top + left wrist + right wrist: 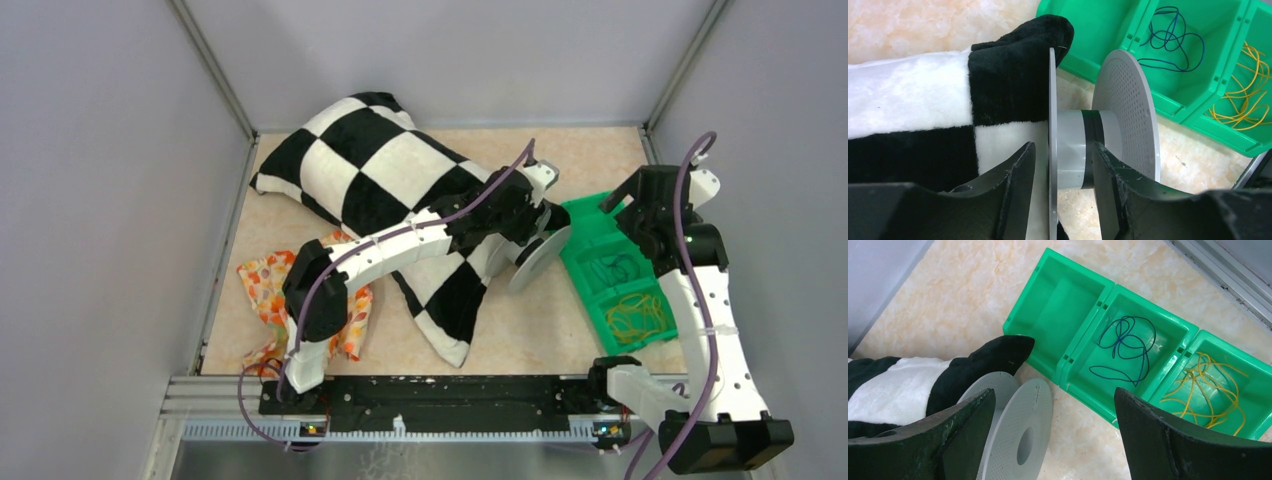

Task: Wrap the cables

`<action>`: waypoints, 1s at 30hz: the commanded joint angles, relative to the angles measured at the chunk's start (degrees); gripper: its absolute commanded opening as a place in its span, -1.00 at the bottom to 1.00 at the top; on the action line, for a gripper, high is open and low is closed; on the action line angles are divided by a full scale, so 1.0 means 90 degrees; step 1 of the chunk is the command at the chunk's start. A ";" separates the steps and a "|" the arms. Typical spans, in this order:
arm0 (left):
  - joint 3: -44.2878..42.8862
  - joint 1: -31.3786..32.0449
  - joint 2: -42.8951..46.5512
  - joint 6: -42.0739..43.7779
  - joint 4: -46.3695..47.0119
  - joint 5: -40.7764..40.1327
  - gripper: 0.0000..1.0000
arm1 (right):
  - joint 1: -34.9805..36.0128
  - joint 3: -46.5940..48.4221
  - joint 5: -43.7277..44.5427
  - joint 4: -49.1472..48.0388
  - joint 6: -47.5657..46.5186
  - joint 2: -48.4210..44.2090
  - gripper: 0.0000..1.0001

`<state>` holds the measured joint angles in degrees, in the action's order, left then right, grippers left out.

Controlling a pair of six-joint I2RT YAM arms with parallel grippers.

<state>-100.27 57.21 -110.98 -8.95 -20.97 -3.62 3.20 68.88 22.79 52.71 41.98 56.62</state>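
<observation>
Seat half-closed left end effector (pixel 1062 150) squarely astride spool (pixel 1125 115) flange, lower centre; aim wide, empty right end effector (pixel 1054 392) at cable (pixel 1123 347), mid-frame.

Dark blue cables (pixel 1118 336) lie looped in the green tray's (pixel 1063 305) middle compartment.

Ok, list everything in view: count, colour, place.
spool: one, grey, between blanket and tray
cable: one, dark blue, tray's middle compartment
cable: a tangle, yellow, tray's end compartment
tray: one, green, table's right side
blanket: one, black-and-white checks, centre
cloth: one, orange floral, left near edge
table: one, beige
left gripper: one, black, open astride a spool flange
right gripper: one, black, open above the tray
</observation>
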 commanded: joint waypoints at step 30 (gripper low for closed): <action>0.0832 -0.0024 0.0577 0.0187 0.0054 -0.1741 -1.00 | -0.2017 -0.1532 -0.2504 -0.0917 -0.1210 0.0503 0.21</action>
<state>-92.12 57.17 -105.60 -7.40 -18.96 -7.11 -14.81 55.40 4.36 48.75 32.73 61.43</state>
